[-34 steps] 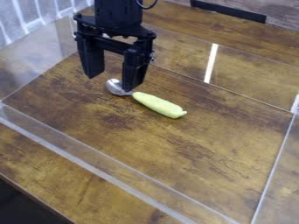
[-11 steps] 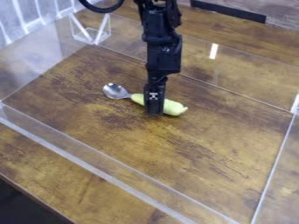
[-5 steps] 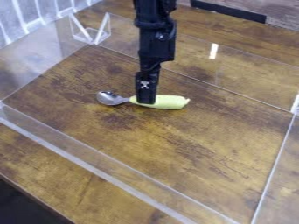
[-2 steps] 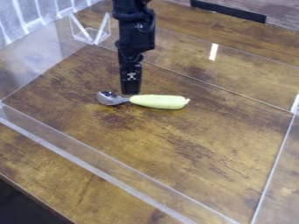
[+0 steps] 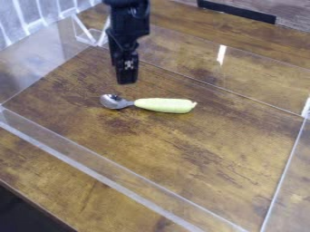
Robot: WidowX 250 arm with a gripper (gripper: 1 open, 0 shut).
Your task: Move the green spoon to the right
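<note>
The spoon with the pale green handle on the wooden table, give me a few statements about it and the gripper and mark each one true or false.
1. The spoon with the shiny metal bowl and pale yellow-green plastic handle lies flat on the brown wooden table. True.
2. The black gripper is holding the spoon. False: it hangs above the spoon, apart from it, holding nothing.
3. The spoon's bowl points toward the left of the picture. True.
4. A clear plastic wall borders the table's near edge. True.
5. The spoon's handle is bright red. False: it is pale yellow-green.
</note>
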